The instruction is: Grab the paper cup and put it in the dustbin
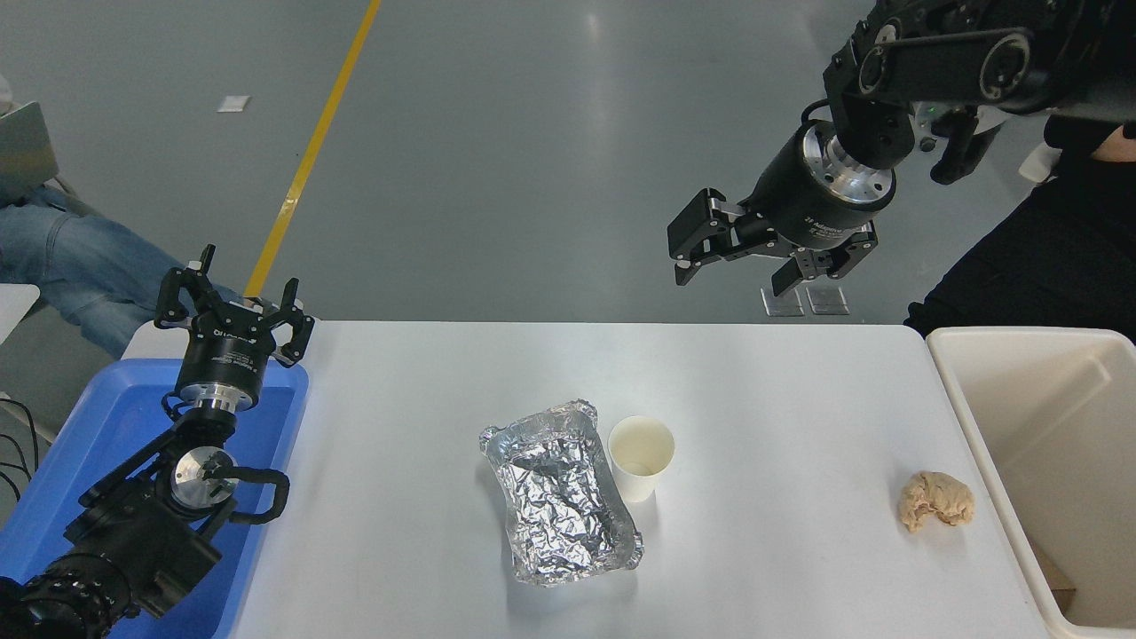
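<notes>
The paper cup [641, 456] stands upright near the middle of the white table [781, 399], its cream inside showing, touching or nearly touching the right side of a crumpled foil tray. The cream-white dustbin [981, 417] stands at the table's right edge, partly cut off by the frame. My right gripper [735, 269] hangs open and empty high above the table's far edge, well behind and to the right of the cup. My left gripper [235, 297] is parked open over the blue tray at the lower left.
A crumpled silver foil tray [559, 493] lies left of the cup. A beige crumpled lump [936, 500] lies near the dustbin. A shallow blue tray [106, 444] sits at the left edge. A person in jeans sits at the far left, another in black at the far right.
</notes>
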Controlling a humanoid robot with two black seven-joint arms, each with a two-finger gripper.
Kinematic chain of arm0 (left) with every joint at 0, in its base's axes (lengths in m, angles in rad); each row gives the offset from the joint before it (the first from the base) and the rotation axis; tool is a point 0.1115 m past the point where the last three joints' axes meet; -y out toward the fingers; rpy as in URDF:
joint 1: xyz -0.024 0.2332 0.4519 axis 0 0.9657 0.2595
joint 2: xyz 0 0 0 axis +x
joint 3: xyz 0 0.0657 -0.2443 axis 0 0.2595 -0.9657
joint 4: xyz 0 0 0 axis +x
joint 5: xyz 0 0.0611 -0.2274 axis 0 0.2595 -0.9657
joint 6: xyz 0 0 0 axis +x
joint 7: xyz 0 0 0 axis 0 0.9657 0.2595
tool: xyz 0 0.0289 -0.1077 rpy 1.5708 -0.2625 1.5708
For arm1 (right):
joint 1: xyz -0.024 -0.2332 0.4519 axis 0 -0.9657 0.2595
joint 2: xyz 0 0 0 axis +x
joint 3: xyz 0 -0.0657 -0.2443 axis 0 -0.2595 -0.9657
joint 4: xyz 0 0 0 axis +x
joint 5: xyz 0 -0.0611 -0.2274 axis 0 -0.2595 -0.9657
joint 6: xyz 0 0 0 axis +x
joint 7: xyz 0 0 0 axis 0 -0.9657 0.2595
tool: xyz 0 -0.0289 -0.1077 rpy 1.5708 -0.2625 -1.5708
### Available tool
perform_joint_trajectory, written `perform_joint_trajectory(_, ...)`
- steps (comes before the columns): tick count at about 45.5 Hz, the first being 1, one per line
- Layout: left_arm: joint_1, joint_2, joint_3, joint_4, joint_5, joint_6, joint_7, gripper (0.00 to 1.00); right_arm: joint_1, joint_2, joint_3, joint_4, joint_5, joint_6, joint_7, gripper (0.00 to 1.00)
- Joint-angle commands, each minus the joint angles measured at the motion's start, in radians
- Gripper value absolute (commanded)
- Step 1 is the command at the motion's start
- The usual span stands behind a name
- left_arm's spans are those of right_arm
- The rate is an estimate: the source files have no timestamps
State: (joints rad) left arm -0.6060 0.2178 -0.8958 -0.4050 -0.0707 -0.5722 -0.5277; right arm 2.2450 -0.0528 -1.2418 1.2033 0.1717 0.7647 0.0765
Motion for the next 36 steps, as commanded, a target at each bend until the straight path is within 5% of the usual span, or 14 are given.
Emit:
perform_joint_trajectory(1, 0.0, 0.0, 0.0, 0.0, 0.0, 0.0, 0.0, 0.99, -0.03, 0.002, 0.021, 0.002, 0.003, -0.001, 0.0, 1.0)
perform_joint_trajectory(21, 0.0, 0.0, 0.0, 0.0, 0.0, 0.0, 0.0, 0.99, -0.424, 0.053, 0.117, -0.146, -0.018, -0.234, 0.0, 1.0)
perform_joint_trajectory(36, 0.0, 0.0, 0.0, 0.0, 0.0, 0.0, 0.0, 0.99, -0.622, 0.053, 0.116, -0.287, -0.02, -0.248, 0.0, 1.0)
